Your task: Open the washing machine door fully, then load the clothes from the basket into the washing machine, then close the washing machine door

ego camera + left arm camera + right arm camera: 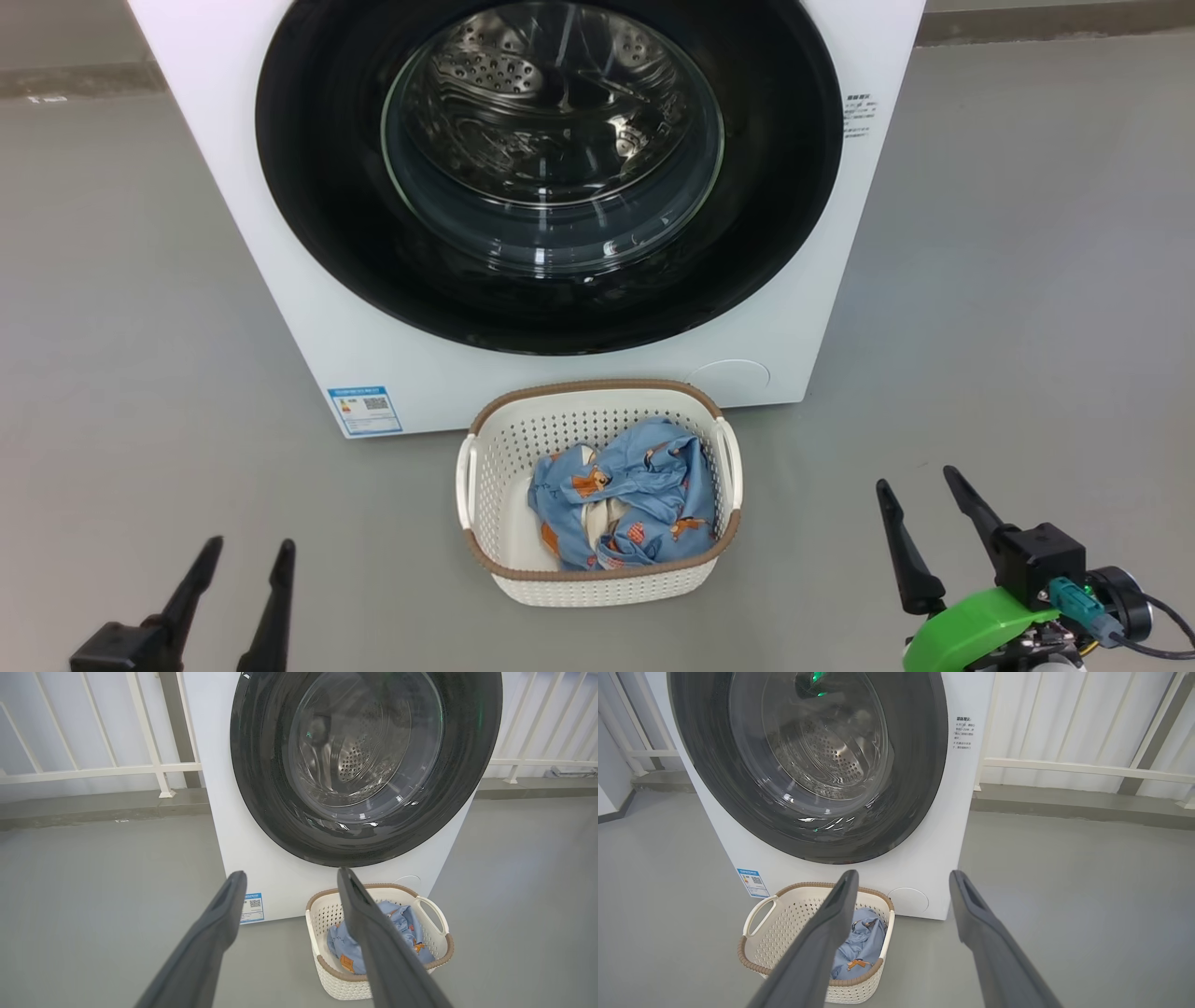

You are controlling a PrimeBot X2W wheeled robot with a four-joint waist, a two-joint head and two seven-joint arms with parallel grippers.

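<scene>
Short of the basket [597, 385] and off to its left, we hold our left tool [252, 543] with its two dark fingers apart and nothing between them. Off to the basket's right, our right tool [915, 478] stands spread and empty too. Both are well apart from the basket, over the grey floor [112, 327]. Inside the basket lie the clothes [644, 481], blue fabric with orange-brown animal figures and a bit of cream cloth in the folds, bunched toward its right side. Just behind the basket stands the white washing machine [280, 280], its round door [317, 187] shut flush, the steel drum showing through the glass. Behind and left of the basket, a blue sticker [365, 411] marks the machine's lower corner.
</scene>
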